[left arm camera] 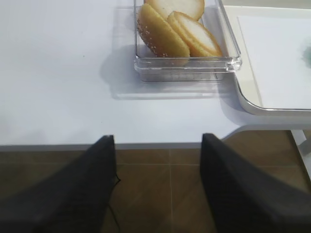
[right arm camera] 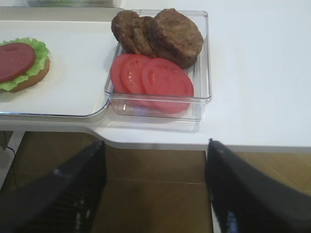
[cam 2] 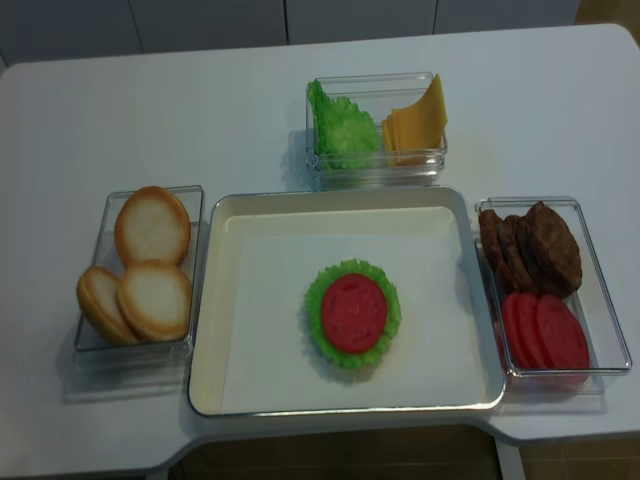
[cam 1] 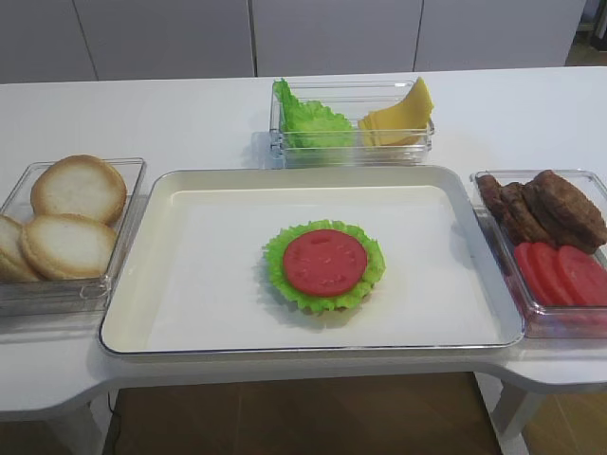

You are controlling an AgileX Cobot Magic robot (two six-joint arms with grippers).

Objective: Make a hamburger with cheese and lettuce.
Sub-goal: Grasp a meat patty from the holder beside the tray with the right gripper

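left gripper (left arm camera: 158,194) parked raised, off the near table edge, jaws spread wide, nothing between them. straight ahead and below it: clear box of buns (left arm camera: 177,29), three pale rounds leaning on each other, tray (left arm camera: 252,104) corner just to its right.

further right, on the tray's middle: the hamburger (cam 1: 324,266), so far a bun base, a frilly green leaf and a red tomato slice on top; no cheese, no patty on it yet. beyond the tray's far rim, well ahead of both tools: a clear box holding the lettuce (cam 1: 308,120) on the left and the cheese (cam 1: 398,116) on the right, slices leaning upright against the wall.

right gripper (right arm camera: 155,187) also raised and off the near edge, jaws wide apart, empty. directly ahead of it: box of patties (right arm camera: 163,34) at the back, tomato slices (right arm camera: 153,77) in front; hamburger off to its left.

likely next: a patty, nearest the right gripper. best taken by the topmost, rightmost patty, pinched across its raised edge, lifted clear of the box wall, then lowered flat and centred on the tomato so the stack stays level. cheese after that: thin and leaning, so pinch the top corner only.
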